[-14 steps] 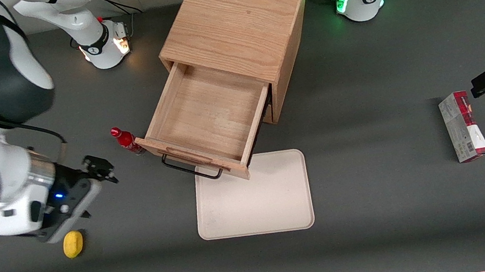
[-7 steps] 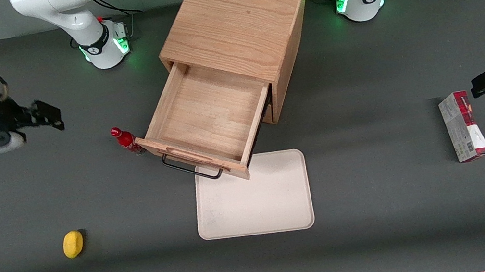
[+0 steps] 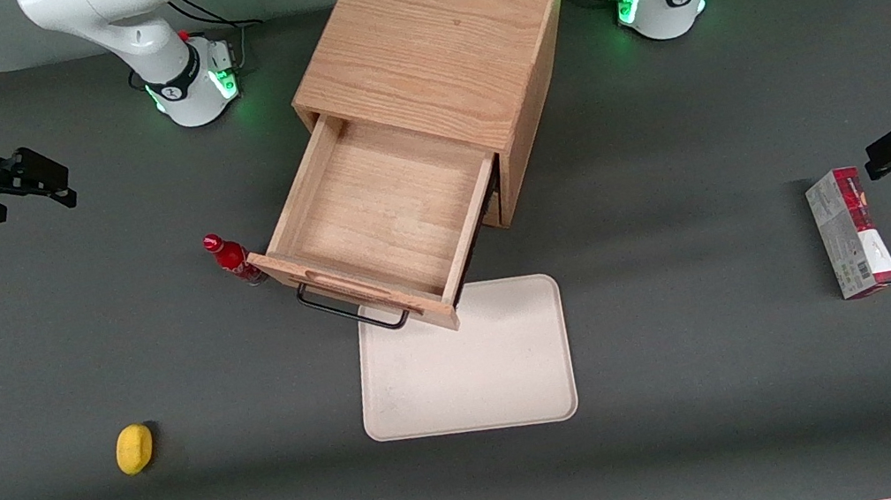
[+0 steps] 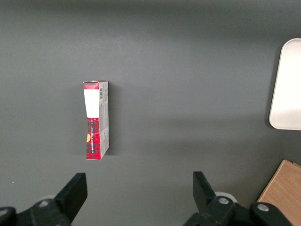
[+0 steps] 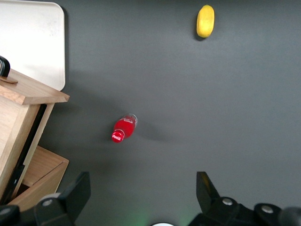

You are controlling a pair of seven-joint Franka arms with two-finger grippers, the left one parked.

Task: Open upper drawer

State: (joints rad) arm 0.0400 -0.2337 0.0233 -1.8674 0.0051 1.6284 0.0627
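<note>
Upper drawer [image 3: 387, 219] of the oak cabinet [image 3: 436, 46] stands pulled well out, its bare wooden inside showing and its black wire handle [image 3: 352, 308] hanging over the edge of a cream tray [image 3: 474, 371]. It lies well apart from the gripper [image 3: 41, 180], toward the parked arm's end of the table. The gripper hovers above the grey table [image 3: 705, 423] at the working arm's end, fingers spread wide and holding nothing. A red bottle [image 5: 123, 129] stands just beside the drawer's front corner, between gripper and drawer. A yellow lemon-like object [image 5: 205, 20] lies nearer the front camera than the gripper
</note>
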